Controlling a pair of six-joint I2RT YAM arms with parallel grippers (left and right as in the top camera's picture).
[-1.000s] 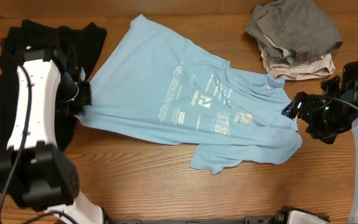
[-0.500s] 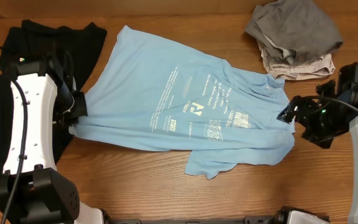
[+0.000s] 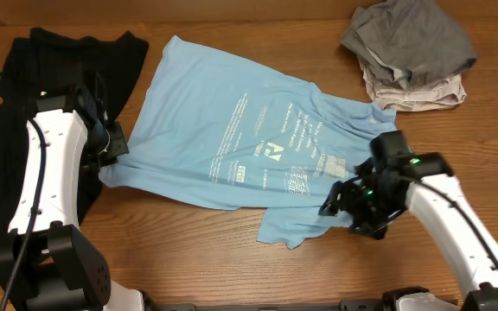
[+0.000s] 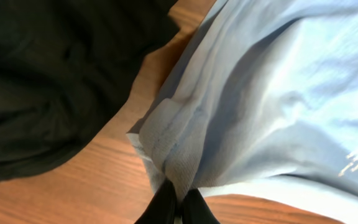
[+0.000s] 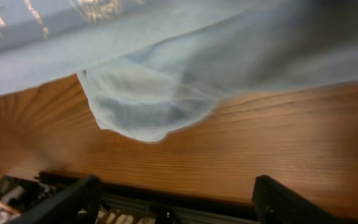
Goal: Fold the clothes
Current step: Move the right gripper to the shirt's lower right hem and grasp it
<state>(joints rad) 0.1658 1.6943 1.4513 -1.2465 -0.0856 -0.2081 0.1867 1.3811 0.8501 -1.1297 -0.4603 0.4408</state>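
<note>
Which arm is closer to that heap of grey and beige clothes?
Right: the right fingers hang open over the blue T-shirt's lower edge, short of the heap. The left fingers pinch the T-shirt's opposite corner, beside the black shirt.

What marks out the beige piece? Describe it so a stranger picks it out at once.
Look to the far right corner of the wooden table, beyond the sky-blue T-shirt. Two crumpled garments are stacked there; the beige piece is the lower one, peeking out under the grey garment. It alone is pale tan.
</note>
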